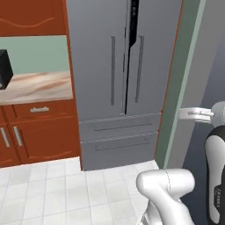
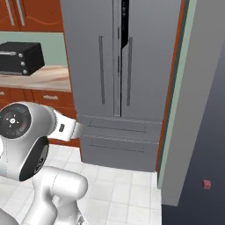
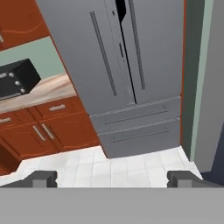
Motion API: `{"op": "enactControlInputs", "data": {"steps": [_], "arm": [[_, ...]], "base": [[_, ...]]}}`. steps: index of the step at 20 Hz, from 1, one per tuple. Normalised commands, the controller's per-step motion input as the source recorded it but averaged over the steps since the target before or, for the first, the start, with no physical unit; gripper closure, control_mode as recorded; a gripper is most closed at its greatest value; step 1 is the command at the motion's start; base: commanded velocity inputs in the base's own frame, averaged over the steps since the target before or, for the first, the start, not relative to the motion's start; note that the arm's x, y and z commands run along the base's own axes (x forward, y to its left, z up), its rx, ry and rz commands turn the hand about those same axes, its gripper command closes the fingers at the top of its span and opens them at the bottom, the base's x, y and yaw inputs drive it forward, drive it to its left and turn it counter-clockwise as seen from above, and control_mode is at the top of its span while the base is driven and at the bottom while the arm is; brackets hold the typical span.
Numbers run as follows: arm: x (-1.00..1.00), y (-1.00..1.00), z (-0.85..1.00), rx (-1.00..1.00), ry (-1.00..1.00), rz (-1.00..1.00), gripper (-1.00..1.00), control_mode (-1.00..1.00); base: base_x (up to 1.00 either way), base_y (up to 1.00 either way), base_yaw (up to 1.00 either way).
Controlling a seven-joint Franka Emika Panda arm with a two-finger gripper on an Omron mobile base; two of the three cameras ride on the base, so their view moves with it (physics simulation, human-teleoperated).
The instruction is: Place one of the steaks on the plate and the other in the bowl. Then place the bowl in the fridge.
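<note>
1. I face the fridge (image 1: 116, 79) squarely; it stands between the red-brown cabinets (image 1: 37, 132) on its left and a pale green wall edge (image 1: 186, 66) on its right.
2. My gripper (image 3: 112, 178) is spread wide, the two dark fingertips (image 3: 43, 178) far apart at the bottom of the hand view, with nothing between them. I hold no bowl and no steak.
3. The fridge's left door looks slightly ajar: a dark gap runs down between the two doors, widest near the top. The right door and both bottom drawers (image 1: 118, 134) look shut.
4. No steak, plate or bowl can be made out here, so I cannot tell whether the meat has been sorted yet. On the counter (image 1: 37, 85) to the left sits a black toaster oven (image 2: 19, 58).
5. My judgement: with empty fingers aimed at a fridge barely cracked open, I am in the door-opening part of the job, making room for the bowl.
6. What seems left: pull a door fully open by its long bar handle (image 1: 139, 68), fetch the bowl with its steak, and set it on a shelf inside.
7. The gap is too narrow to pass anything as wide as a bowl.
</note>
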Motion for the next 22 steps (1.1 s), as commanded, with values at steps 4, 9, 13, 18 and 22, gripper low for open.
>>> {"op": "enactControlInputs", "data": {"steps": [4,9,13,18,22], "arm": [[0.00,0.00,0.00,0.00,0.00,0.00,-1.00,1.00],[0.00,0.00,0.00,0.00,0.00,0.00,-1.00,1.00],[0.00,0.00,0.00,0.00,0.00,0.00,-1.00,1.00],[0.00,0.00,0.00,0.00,0.00,0.00,-1.00,1.00],[0.00,0.00,0.00,0.00,0.00,0.00,-1.00,1.00]], "base": [[0.60,0.00,-0.13],[0.12,0.16,-0.02],[0.50,0.30,-0.14],[0.71,0.29,-0.23],[0.69,0.00,-0.08]]}}
